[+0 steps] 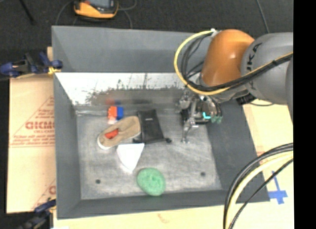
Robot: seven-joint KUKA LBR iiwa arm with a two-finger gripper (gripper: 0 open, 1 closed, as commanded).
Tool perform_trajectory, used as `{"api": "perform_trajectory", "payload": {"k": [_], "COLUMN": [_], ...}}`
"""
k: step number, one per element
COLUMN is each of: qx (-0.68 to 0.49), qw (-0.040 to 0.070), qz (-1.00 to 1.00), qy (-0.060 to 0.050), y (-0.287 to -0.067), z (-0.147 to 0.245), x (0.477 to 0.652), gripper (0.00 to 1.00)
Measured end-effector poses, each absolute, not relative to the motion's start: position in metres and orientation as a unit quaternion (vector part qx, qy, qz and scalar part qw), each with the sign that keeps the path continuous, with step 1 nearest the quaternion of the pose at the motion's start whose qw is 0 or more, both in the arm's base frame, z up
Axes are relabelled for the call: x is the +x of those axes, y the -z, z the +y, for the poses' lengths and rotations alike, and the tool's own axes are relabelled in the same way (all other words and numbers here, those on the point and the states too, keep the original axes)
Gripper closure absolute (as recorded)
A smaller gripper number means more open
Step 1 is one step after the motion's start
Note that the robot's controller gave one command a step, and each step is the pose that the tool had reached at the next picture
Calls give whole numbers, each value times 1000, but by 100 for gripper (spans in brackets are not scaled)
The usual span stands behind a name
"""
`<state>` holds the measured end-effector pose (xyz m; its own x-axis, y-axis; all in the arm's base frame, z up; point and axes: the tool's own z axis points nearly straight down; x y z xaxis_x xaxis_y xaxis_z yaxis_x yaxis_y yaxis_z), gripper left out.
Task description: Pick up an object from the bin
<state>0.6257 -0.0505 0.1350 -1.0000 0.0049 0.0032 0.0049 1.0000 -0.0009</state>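
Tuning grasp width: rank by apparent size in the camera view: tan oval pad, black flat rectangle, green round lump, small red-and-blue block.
1. tan oval pad
2. black flat rectangle, too close to the pad to rank surely
3. green round lump
4. small red-and-blue block

A dark, nearly black floor point(163, 3) was seen across the top of the camera view. Toward the upper left, an orange-and-black handheld device point(96, 2) was laid on it, with a thin grey cable point(61, 10) curved about it. Another grey cable point(261, 6) was trailed across the floor at the upper right.
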Motion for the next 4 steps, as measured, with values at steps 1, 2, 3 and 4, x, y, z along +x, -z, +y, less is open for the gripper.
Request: {"api": "perform_trajectory", "payload": {"k": [1,2,3,4], "qx": [-2,-37,-172,-117], "qw": [-2,-4,-1,-3], "qz": [-1000,-999,-985,-993], "qy": [-1,1,0,0], "y": [-140,-76,-123,-124], "z": [-51,14,6,20], "x": [628,625,624,624], "gripper": [0,0,0,0]}}
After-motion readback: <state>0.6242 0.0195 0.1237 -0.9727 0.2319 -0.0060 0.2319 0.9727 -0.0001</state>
